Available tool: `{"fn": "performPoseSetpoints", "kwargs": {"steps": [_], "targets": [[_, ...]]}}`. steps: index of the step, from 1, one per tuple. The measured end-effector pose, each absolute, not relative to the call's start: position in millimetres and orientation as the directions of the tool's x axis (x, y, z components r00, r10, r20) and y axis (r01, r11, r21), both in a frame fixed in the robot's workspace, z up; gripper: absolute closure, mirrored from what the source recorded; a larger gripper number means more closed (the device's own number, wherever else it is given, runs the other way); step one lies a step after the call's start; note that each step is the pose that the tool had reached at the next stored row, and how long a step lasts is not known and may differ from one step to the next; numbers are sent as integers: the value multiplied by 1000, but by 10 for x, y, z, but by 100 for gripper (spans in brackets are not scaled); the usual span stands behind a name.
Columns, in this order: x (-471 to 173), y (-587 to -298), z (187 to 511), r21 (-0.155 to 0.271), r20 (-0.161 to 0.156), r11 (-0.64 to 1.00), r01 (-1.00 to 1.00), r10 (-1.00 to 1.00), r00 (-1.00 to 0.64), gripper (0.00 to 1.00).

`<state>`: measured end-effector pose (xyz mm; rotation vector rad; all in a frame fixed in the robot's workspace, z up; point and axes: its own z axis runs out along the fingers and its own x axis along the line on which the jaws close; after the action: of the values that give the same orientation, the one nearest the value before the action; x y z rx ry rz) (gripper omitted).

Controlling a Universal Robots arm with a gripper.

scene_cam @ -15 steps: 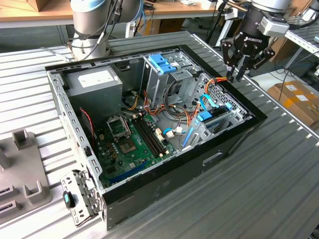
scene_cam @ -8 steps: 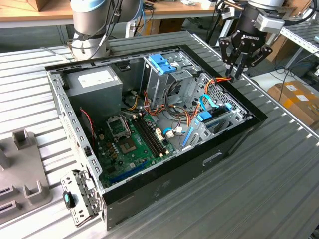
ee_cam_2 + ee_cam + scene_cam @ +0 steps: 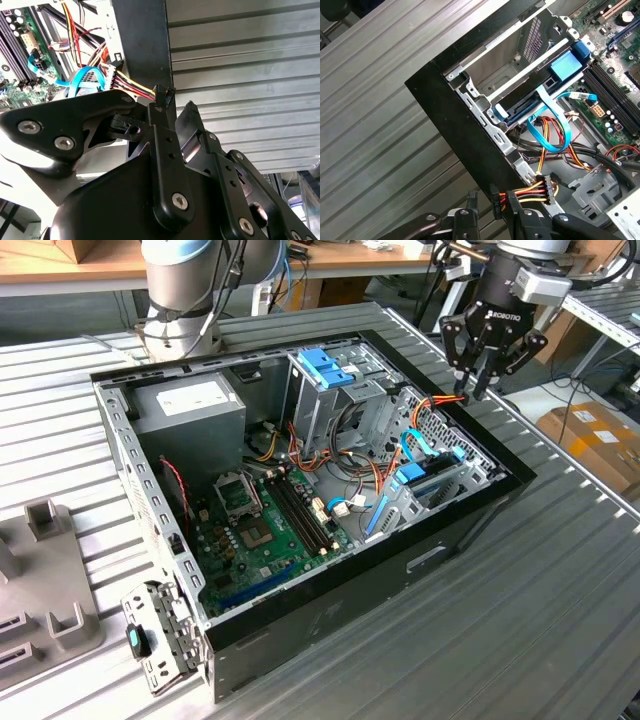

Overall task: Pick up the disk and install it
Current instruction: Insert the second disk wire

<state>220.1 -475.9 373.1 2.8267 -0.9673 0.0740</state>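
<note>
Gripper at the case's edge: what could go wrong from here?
1. The gripper hangs right at the power wires by the case wall; moving away could snag them and tug their connector.
2. The blue data cable loops in front of the disk in its bay, so an approach there may catch it.
3. A descent this close to the case wall might strike it.

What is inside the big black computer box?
Inside the open black computer case: a green motherboard, a grey power-supply box, a tall metal cage with a blue handle, orange and blue cables, and a blue-railed drive bay. What lies under the cables is covered.
</note>
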Motion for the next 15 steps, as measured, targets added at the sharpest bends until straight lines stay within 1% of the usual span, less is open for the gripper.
{"fn": "performPoseSetpoints", "kwargs": {"steps": [4, 9, 15], "targets": [[2203, -4758, 3729, 132, 98, -780, -611, -603, 792, 64], [2205, -4757, 3729, 173, 124, -800, -575, -561, 818, 64], [2204, -4746, 3718, 174, 125, -831, -529, -514, 849, 64]]}}
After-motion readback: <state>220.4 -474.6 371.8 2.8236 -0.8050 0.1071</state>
